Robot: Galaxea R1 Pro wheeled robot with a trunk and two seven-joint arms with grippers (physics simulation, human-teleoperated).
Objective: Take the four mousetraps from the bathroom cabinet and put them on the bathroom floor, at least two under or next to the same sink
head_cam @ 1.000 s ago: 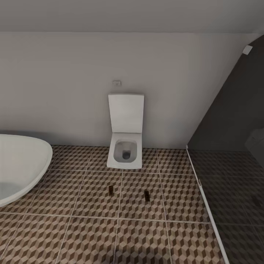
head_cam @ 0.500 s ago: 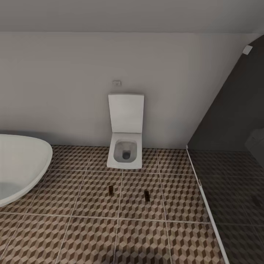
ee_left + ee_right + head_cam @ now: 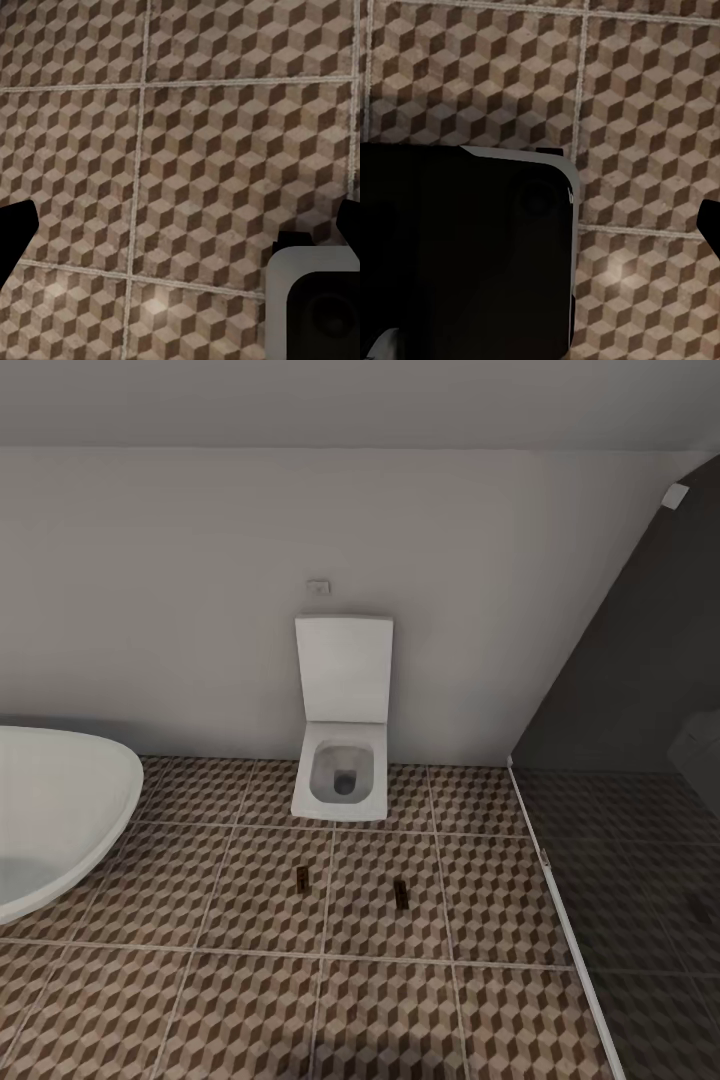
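On the bathroom floor (image 3: 250, 1010) two mousetraps (image 3: 302, 876) (image 3: 401, 893) lay apart before the toilet (image 3: 343, 760), with open tiles around; both grippers looked spread wide, holding nothing.

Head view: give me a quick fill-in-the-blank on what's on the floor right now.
1. ____ mousetraps lie on the bathroom floor.
2. Both lie in front of the ____.
3. The toilet has its lid ____.
4. The white tub is at the view's ____ edge.

Missing words: two; toilet; up; left
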